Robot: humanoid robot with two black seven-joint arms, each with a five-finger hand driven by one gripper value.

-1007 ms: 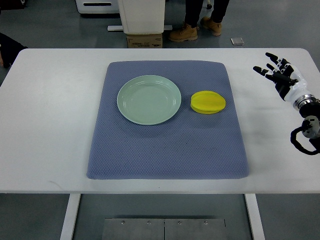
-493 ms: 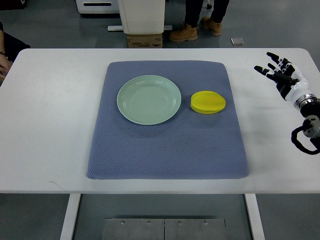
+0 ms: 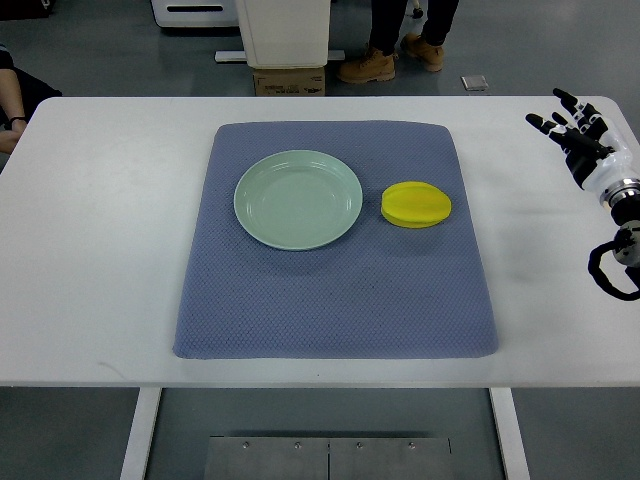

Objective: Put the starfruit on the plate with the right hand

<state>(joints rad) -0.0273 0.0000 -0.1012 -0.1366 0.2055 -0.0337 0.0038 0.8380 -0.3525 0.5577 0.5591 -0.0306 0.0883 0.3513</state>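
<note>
Blue-grey mat flat on white table. Cardboard box on floor beyond far edge; person's boots nearby, possibly two people.

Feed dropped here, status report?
Right hand open, far right of table. Starfruit on mat beside plate, untouched. Path clear.

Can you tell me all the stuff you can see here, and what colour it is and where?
Round pale green plate: one, pale green, left-centre of the mat.
Yellow starfruit: one, yellow, on the mat just right of the plate, apart from it.
Blue-grey textured mat: one, blue-grey, middle of the table.
White table: one, white, under everything.
Cardboard box: one, brown, on the floor beyond the table.
Person's boots: tan, on the floor beyond.
Right hand: one, black and white, fingers spread, far right edge.
</note>
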